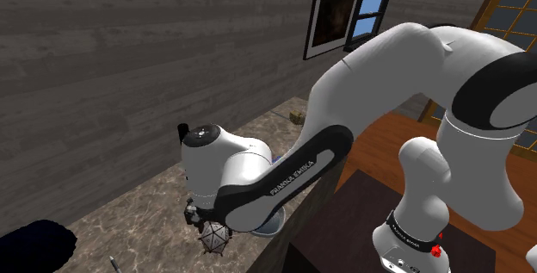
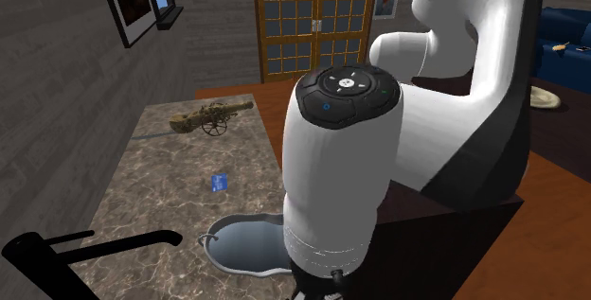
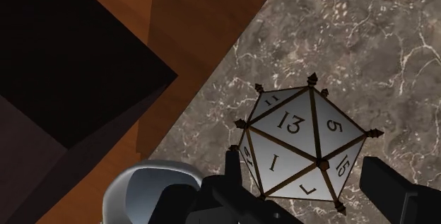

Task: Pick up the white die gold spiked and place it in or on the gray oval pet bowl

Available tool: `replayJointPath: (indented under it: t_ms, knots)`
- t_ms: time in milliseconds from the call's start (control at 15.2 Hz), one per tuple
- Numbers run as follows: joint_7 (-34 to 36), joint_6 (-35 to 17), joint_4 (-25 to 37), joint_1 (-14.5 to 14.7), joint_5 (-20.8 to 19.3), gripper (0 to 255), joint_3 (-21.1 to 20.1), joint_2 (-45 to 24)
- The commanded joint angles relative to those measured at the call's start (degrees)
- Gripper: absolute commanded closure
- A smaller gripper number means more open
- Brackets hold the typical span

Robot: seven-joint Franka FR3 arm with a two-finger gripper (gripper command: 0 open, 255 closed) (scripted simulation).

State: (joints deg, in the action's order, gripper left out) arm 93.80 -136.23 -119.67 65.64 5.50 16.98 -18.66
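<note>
The die's numbers can be read in the wrist view. There the white die shows triangular faces with dark figures (13, 1 and 5 among them) and small gold spikes at its corners, with the veined stone counter behind it. It sits between the fingers of the gripper, which stand apart, one on each side, not clamped on it.

In the shoulder view the die is at the lower middle of the frame under the gripper. The grey oval bowl is just beside it to the right.

The second exterior view adds a small blue cube, a brass-coloured toy cannon higher in the frame and a black tap at the lower left.

There is one each of die, bowl, cube, cannon and tap.

The bowl lies at the counter's edge next to the dark stand. The counter between bowl and cube is bare.
</note>
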Motion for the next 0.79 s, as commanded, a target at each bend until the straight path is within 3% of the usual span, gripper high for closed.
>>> replayJointPath:
  t_ms: [0, 726]
  knots:
    - [-2.08, -0.65, -2.49, -1.23, -0.4, 255, 0.93, 1.93]
    - [-14.9, -3.08, -12.31, -9.09, -2.8, 255, 7.15, 9.85]
